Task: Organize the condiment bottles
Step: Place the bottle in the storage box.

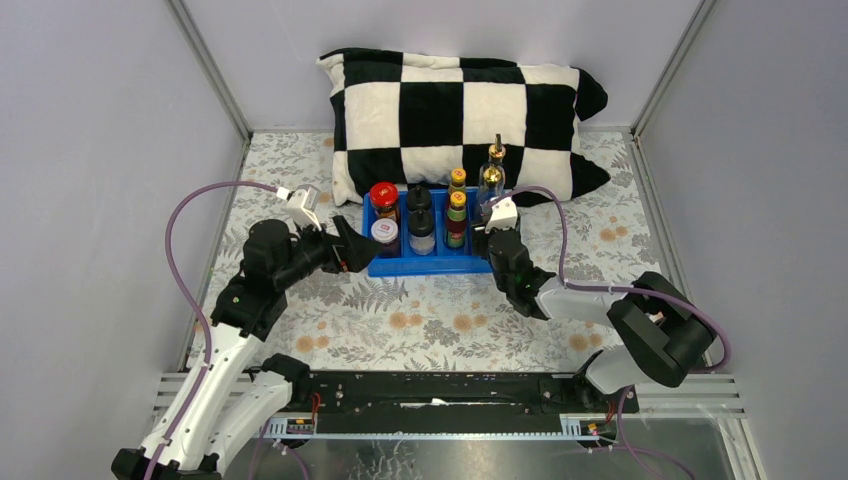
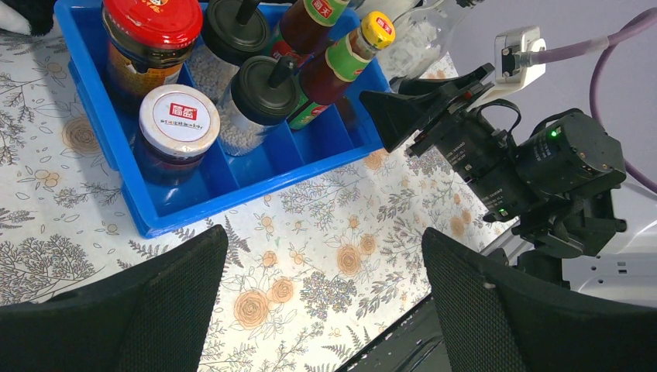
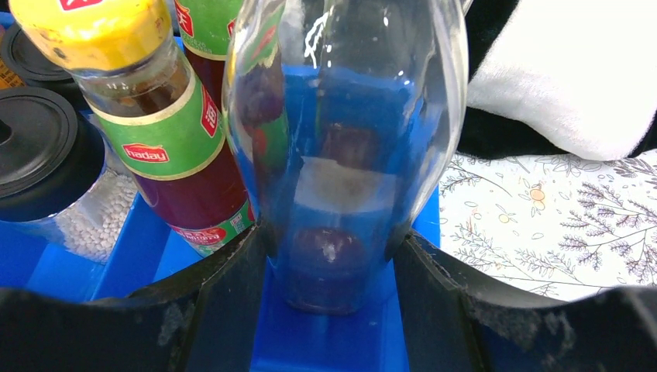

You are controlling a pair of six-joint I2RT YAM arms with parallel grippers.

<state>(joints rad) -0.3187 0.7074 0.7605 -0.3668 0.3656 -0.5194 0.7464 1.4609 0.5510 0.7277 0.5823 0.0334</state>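
The blue tray (image 1: pixel 400 266) holds the red-lidded jar (image 1: pixel 384 196), the white-lidded jar (image 1: pixel 385 234), two black-capped jars (image 1: pixel 420 199) (image 1: pixel 421 223) and two yellow-capped sauce bottles (image 1: pixel 457 180) (image 1: pixel 457 206). One gold-spouted glass bottle (image 1: pixel 490 172) stands at the tray's right end. My right gripper (image 1: pixel 488 238) has its jaws against both sides of this bottle's base (image 3: pixel 349 116), which rests on the tray floor (image 3: pixel 333 345). My left gripper (image 2: pixel 325 248) is open and empty over the cloth, just left of the tray (image 2: pixel 232 182). A second gold-spouted bottle is just behind the first.
A black-and-white checkered pillow (image 1: pixel 460 100) lies right behind the tray. Grey walls close in the floral tablecloth (image 1: pixel 420 320) on three sides. The right arm (image 2: pixel 527 163) reaches in beside the tray's right end.
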